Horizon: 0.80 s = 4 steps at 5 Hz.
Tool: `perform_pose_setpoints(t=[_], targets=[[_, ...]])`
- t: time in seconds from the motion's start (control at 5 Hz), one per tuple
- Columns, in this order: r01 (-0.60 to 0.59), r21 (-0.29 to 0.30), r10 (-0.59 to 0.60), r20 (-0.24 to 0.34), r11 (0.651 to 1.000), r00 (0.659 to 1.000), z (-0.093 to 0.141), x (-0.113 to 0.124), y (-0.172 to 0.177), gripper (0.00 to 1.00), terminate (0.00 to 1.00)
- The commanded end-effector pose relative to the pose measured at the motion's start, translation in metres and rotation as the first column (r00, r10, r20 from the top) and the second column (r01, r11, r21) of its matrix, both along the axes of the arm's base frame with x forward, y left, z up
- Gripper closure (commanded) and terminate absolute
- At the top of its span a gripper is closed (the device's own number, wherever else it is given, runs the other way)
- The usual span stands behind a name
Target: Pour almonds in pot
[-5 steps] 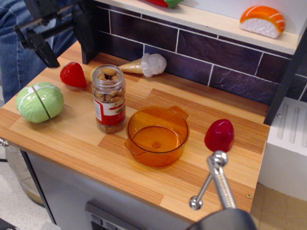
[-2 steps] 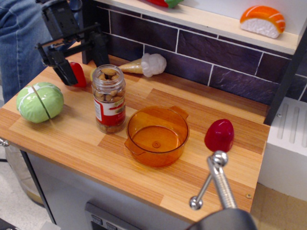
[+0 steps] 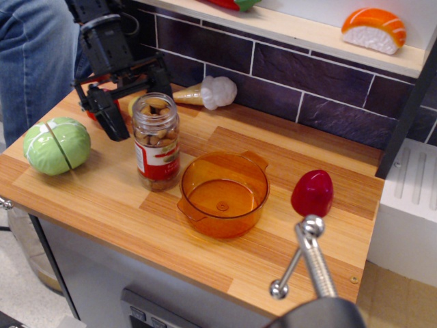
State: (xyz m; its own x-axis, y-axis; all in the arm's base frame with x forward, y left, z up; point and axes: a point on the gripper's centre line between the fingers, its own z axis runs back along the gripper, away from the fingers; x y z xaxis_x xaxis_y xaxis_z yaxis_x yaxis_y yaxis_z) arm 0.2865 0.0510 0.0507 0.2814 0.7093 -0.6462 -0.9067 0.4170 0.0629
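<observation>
One jar of almonds point(image 3: 156, 142) stands upright on the tabletop point(image 3: 109, 198), just left of the pot point(image 3: 224, 194). Gripper point(image 3: 140, 96) hangs at the jar's rim, slightly behind-left; jaws spread wide, holding nothing.

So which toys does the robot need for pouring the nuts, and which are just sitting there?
Needed: jar of almonds, orange pot, claw.

Just sitting there: green cabbage, ice cream cone, red egg-shaped toy, salmon sushi, metal faucet handle.
</observation>
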Motion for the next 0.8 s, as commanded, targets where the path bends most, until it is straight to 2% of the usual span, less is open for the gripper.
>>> perform_pose_setpoints(t=[0.0,0.2,0.4,0.6], targets=[[-0.033,0.002,0.033,-0.068,0.999,0.997,-0.001,-0.003,-0.010,0.00,0.00],[-0.067,-0.015,0.065,-0.102,0.998,0.993,-0.006,-0.005,-0.015,0.00,0.00],[-0.100,-0.015,0.098,-0.093,0.995,0.991,-0.008,-0.006,-0.016,1.00,0.00],[-0.082,-0.018,0.081,-0.034,0.996,0.996,0.005,-0.002,-0.018,1.00,0.00]])
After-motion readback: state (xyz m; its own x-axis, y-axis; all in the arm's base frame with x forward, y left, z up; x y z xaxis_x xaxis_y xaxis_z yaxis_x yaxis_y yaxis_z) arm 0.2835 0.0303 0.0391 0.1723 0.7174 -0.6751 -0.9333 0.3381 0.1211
